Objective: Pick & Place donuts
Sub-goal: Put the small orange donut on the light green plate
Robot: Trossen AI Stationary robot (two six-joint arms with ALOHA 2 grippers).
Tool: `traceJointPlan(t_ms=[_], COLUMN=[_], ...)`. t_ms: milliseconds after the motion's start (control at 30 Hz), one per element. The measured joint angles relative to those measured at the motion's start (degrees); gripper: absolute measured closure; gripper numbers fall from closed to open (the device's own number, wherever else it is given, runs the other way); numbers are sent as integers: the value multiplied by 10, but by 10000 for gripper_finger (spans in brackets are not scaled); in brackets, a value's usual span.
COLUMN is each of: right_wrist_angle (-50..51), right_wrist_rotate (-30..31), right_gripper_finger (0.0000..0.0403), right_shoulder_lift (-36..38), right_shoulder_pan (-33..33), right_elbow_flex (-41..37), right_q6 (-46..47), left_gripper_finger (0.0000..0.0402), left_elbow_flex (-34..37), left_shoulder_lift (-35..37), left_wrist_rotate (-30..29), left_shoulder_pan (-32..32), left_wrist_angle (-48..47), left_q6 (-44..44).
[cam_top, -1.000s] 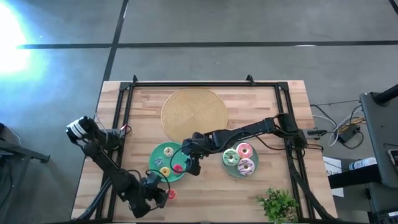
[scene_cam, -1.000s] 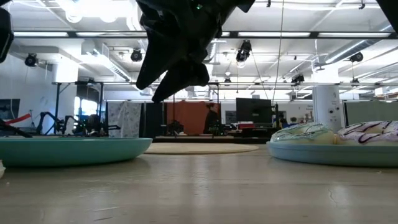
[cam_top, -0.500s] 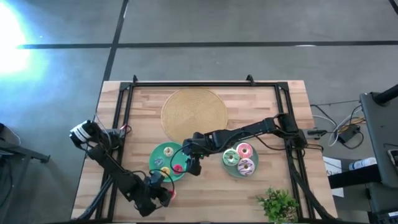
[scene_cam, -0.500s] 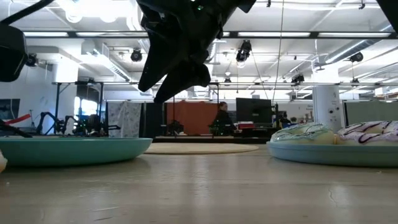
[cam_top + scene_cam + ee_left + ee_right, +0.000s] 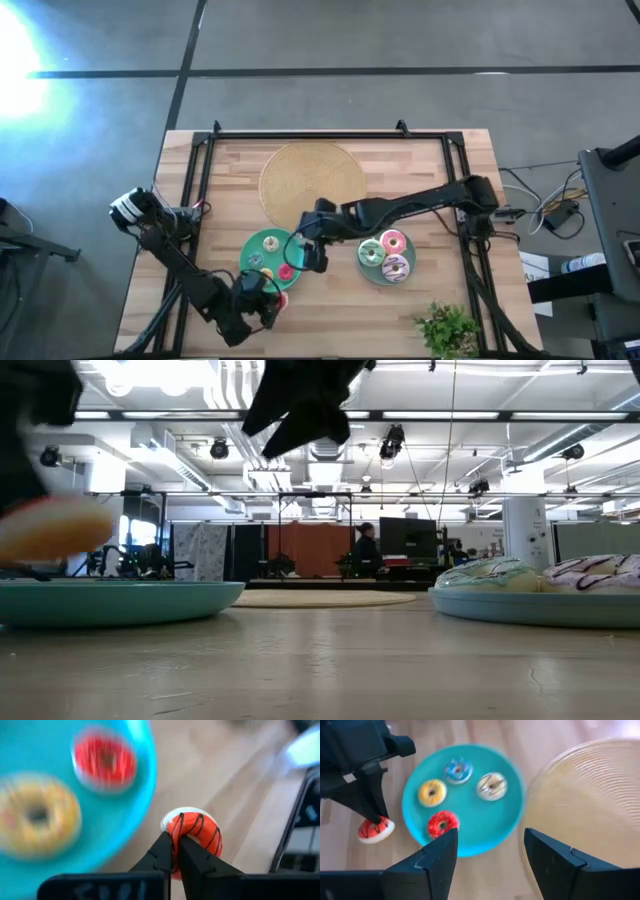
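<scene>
My left gripper [image 5: 176, 856] is shut on an orange-red donut [image 5: 194, 831] with dark stripes and a cream underside, just off the near edge of the teal plate [image 5: 247, 248]. In the low view this donut [image 5: 48, 528] shows blurred above the plate's rim [image 5: 120, 600]. A red donut [image 5: 441, 824], a yellow donut [image 5: 431, 792], a blue donut [image 5: 457, 769] and a white donut [image 5: 491, 785] lie flat on the teal plate. My right gripper [image 5: 490, 865] is open and hovers above that plate's right edge [image 5: 306, 252]. My left gripper pinches the orange-red donut by the side of its ring [image 5: 176, 834] between its two shut fingers [image 5: 161, 854]. The fingers come slanting down from above [image 5: 370, 805]. The donut is lifted clear of the table, beside the teal plate's rim.
A second plate [image 5: 372, 272] to the right carries pink and green donuts [image 5: 392, 242]. A large tan woven disc [image 5: 312, 178] lies toward the far edge. A small green plant [image 5: 448, 328] stands at the near right corner. Black frame rails [image 5: 200, 180] run along the table's sides.
My left gripper has lifted the orange-red donut off the table and carried it toward the teal plate's near rim, having closed on it. My right gripper has risen above the plate and drawn slightly toward the far right.
</scene>
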State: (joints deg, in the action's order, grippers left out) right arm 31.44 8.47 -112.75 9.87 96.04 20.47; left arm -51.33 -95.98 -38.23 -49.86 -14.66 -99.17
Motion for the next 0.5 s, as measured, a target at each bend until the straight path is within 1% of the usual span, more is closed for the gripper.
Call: traceJointPlan(t_ms=[100, 200, 300, 367, 433, 500], right_wrist_angle=[4, 5, 18, 23, 24, 23], right_wrist_rotate=[33, 56, 67, 67, 67, 67], right_gripper_finger=[184, 184, 184, 184, 184, 184], right_shoulder_lift=[29, 55, 68, 74, 82, 91], right_shoulder_pan=[-1, -4, -6, -6, -5, -3], right_elbow_flex=[-14, -38, -60, -75, -91, -107], right_q6=[-2, -1, 3, 6, 15, 24], left_gripper_finger=[401, 401, 401, 401, 401, 401], left_elbow_flex=[-1, -1, 0, 0, 0, 0], left_shoulder_lift=[41, 70, 80, 78, 75, 75], left_wrist_rotate=[-33, -23, 40, 82, 104, 122], left_shoulder_pan=[35, 106, 191, 241, 276, 297], left_wrist_angle=[-43, -80, -94, -107, -125, -139], left_q6=[42, 117, 218, 264, 288, 299])
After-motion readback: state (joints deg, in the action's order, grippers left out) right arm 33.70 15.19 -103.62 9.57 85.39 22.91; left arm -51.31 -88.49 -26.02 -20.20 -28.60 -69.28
